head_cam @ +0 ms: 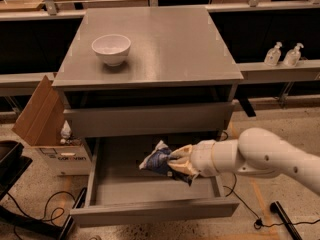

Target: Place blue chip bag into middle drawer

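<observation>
The grey cabinet's middle drawer [150, 212] is pulled out, its flat grey floor showing. My gripper [179, 162] reaches in from the right on a white arm and is shut on the blue chip bag [156, 159], a crinkled dark-blue bag with white markings. The bag hangs over the drawer's middle, above the floor, with its free end pointing left. I cannot tell whether it touches the floor.
A white bowl [111, 48] stands on the cabinet top [165, 44] at the left. A closed grey drawer front [150, 119] sits above the open drawer. A cardboard box [47, 129] stands left of the cabinet. Two bottles [284, 54] sit on a shelf at right. Cables lie on the floor.
</observation>
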Controlling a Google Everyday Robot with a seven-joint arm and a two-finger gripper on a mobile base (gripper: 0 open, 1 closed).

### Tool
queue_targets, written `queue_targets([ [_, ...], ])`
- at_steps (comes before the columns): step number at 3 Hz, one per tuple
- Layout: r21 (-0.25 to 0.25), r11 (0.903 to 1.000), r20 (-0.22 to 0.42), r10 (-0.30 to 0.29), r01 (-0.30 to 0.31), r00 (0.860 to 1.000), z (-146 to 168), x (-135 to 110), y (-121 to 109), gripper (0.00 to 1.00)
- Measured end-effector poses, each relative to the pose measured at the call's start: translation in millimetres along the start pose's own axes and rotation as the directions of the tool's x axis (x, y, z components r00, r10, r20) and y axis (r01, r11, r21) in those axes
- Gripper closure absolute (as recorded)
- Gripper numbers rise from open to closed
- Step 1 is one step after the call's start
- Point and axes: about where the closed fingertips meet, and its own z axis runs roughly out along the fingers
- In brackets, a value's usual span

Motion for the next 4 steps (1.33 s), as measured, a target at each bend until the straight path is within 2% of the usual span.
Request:
queue_targets([
  [1, -0.065, 0.9978, 0.027, 0.008, -0.007, 1.000, 63.9, 35.3, 3.0, 1.00],
  [2, -0.105, 0.9940, 0.029, 0.036, -0.033, 0.999, 120.2, 56.3, -7.5, 1.00],
  [3, -0.101, 0.9924, -0.012, 0.069, -0.070, 0.998, 155.4, 73.7, -19.9, 1.00],
  [4, -0.108, 0.9917, -0.014, 0.067, -0.068, 0.998, 158.5, 72.6, -17.5, 0.74],
])
